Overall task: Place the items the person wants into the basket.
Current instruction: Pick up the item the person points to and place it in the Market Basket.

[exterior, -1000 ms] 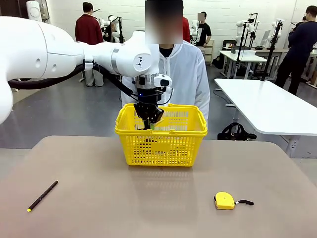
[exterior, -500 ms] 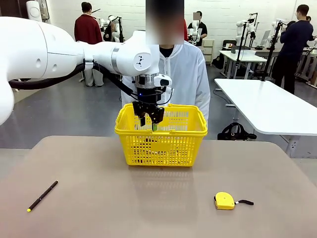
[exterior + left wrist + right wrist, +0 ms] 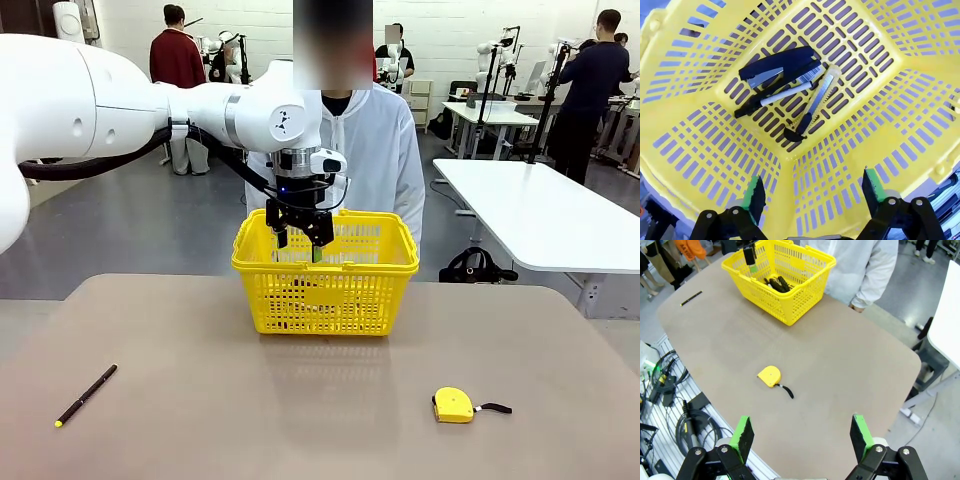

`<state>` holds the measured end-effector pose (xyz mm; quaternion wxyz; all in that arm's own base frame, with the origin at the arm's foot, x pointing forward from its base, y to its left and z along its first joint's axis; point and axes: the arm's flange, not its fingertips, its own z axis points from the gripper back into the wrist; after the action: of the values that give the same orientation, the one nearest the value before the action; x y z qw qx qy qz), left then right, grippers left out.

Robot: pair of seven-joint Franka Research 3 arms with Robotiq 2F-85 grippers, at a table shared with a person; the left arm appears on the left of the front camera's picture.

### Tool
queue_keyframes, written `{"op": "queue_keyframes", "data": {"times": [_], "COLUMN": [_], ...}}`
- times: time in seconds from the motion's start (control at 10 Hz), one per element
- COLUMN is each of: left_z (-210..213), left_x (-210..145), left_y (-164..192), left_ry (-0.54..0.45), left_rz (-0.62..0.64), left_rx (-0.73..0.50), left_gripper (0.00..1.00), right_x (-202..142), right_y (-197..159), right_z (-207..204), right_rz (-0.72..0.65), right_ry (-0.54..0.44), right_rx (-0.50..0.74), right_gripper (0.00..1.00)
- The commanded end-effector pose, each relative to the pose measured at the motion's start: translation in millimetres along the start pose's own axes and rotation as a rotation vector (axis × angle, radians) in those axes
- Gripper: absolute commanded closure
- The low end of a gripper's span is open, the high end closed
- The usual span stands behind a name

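The yellow basket (image 3: 326, 288) stands at the table's far middle, in front of the person (image 3: 375, 150) in a white jacket. My left gripper (image 3: 298, 238) hangs open just over the basket's mouth, nothing between its fingers. In the left wrist view its green pads (image 3: 754, 194) frame the basket floor (image 3: 850, 75), where the white-barrelled marker (image 3: 785, 93) and the slim yellow-and-black utility knife (image 3: 814, 106) lie beside a black stapler-like tool (image 3: 775, 65). My right gripper (image 3: 801, 436) stands open high above the table's near right; the basket (image 3: 790, 270) shows far off.
A thin black pen with a yellow tip (image 3: 86, 395) lies at the near left of the table. A round yellow tape measure (image 3: 453, 405) sits at the near right, also in the right wrist view as the tape measure (image 3: 769, 376). A white table (image 3: 540, 215) stands beyond, right.
The left gripper's fingers spread from nearly shut to fully open over the basket and rose slightly. The right arm stays as it was.
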<state>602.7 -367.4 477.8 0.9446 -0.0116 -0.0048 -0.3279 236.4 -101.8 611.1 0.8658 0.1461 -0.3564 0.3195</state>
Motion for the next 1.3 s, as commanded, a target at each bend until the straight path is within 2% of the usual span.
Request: {"op": "queue_keyframes", "data": {"times": [0.0,0.1,0.3,0.5,0.6,0.7,0.8,1.0,1.1,1.2], "left_z": [30.7,55.5,75.0,78.8,63.6,53.6,56.7,42.5,42.7,48.5], "left_x": [-28.4,-67.4,-176.7,-242.4,-278.3,-301.9,-309.5,-332.6,-329.7,-308.5], "left_y": [0.0,0.6,-17.8,-12.7,-25.3,-22.7,-7.2,-7.9,-2.0,10.6], "left_ry": [-0.007,-0.02,-0.107,-0.097,-0.106,-0.127,-0.145,-0.196,-0.187,-0.16], "left_rz": [0.04,0.034,0.139,0.149,0.163,0.171,0.17,0.219,0.236,0.228], "left_rx": [0.016,0.017,0.118,0.141,0.136,0.118,0.109,0.073,0.06,0.064], "left_gripper": [0.0,0.0,0.0,0.0,0.0,0.0,0.0,0.0,0.0,0.0], "right_x": [0.9,0.9,0.9,0.9,0.9,0.9,0.9,0.9,0.9,0.9], "right_y": [-1.3,-1.3,-1.3,-1.3,-1.3,-1.3,-1.3,-1.3,-1.3,-1.3], "right_z": [-0.5,-0.5,-0.5,-0.5,-0.5,-0.5,-0.5,-0.5,-0.5,-0.5], "right_rz": [-0.004,-0.004,-0.004,-0.004,-0.004,-0.004,-0.004,-0.004,-0.004,-0.004], "right_ry": [0.008,0.008,0.008,0.008,0.008,0.008,0.008,0.008,0.008,0.008], "right_rx": [0.004,0.004,0.004,0.004,0.004,0.004,0.004,0.004,0.004,0.004], "right_gripper": [0.0,0.0,0.0,0.0,0.0,0.0,0.0,0.0,0.0,0.0]}}
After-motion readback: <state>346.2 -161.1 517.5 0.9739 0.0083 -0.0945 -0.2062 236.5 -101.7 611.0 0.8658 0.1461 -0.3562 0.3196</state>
